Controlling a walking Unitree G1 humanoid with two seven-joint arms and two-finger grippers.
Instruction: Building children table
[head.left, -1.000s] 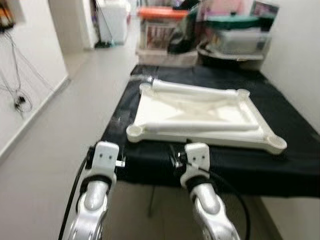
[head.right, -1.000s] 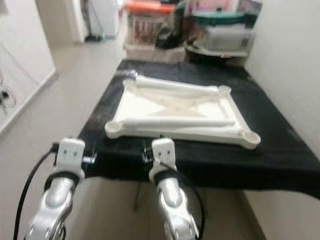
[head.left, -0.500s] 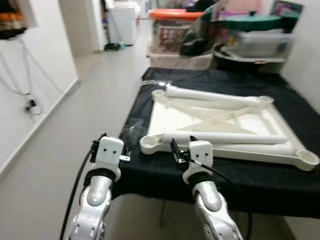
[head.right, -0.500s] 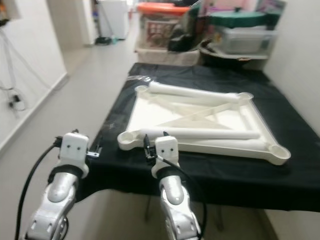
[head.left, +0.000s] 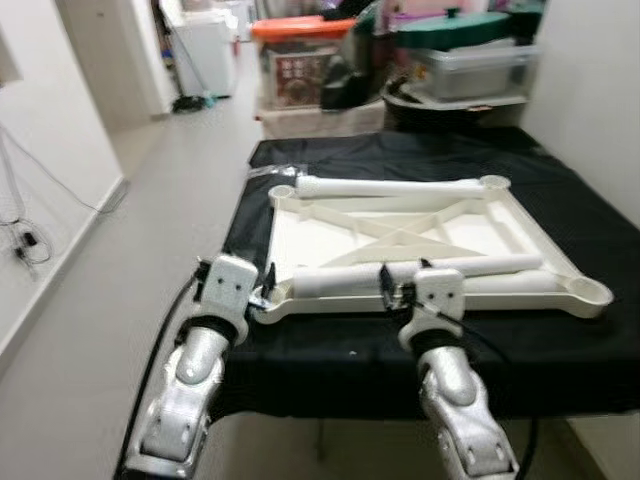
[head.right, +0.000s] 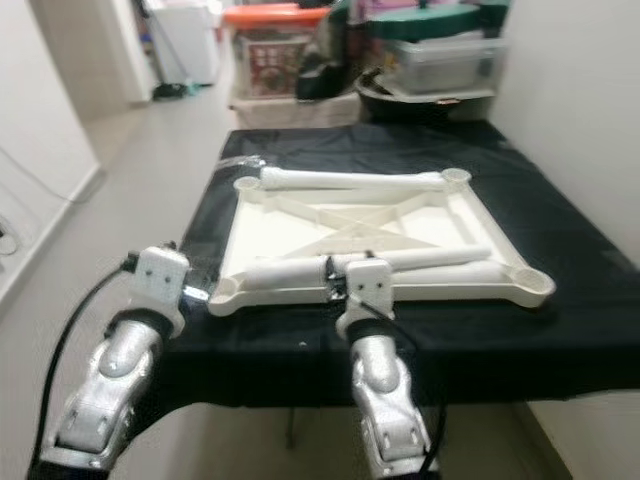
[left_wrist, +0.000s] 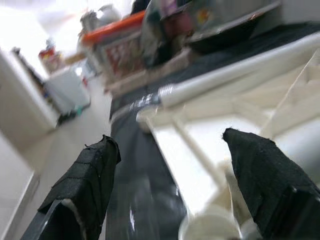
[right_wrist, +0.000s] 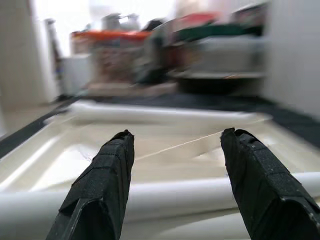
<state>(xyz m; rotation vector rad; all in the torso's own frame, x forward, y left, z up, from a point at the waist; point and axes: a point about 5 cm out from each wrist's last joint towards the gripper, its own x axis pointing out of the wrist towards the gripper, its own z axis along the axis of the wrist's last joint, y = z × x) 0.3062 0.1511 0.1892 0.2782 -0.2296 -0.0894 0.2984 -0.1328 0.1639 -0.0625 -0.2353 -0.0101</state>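
A white children's table top (head.left: 312, 240) lies upside down on a black-covered table (head.left: 340, 355). One white leg (head.left: 390, 186) lies along its far edge, and another white leg (head.left: 425, 273) rests across its near side. My left gripper (left_wrist: 170, 175) is open at the top's near-left corner, with the round corner socket (left_wrist: 207, 225) between its fingers. My right gripper (right_wrist: 175, 175) is open too, low over the near rim. The near leg (right_wrist: 165, 200) runs crosswise just beyond its fingertips. Neither gripper holds anything.
Storage boxes crowd the far end: an orange-lidded bin (head.left: 300, 30), a green-lidded box (head.left: 455, 28) and a dark basin (head.left: 450, 100). A white wall (head.left: 590, 90) runs along the right of the table. Open corridor floor (head.left: 120, 260) lies to the left.
The view has drawn closer to the table. Both grippers, earlier short of the table's front edge, have reached forward to the near rim of the white top.
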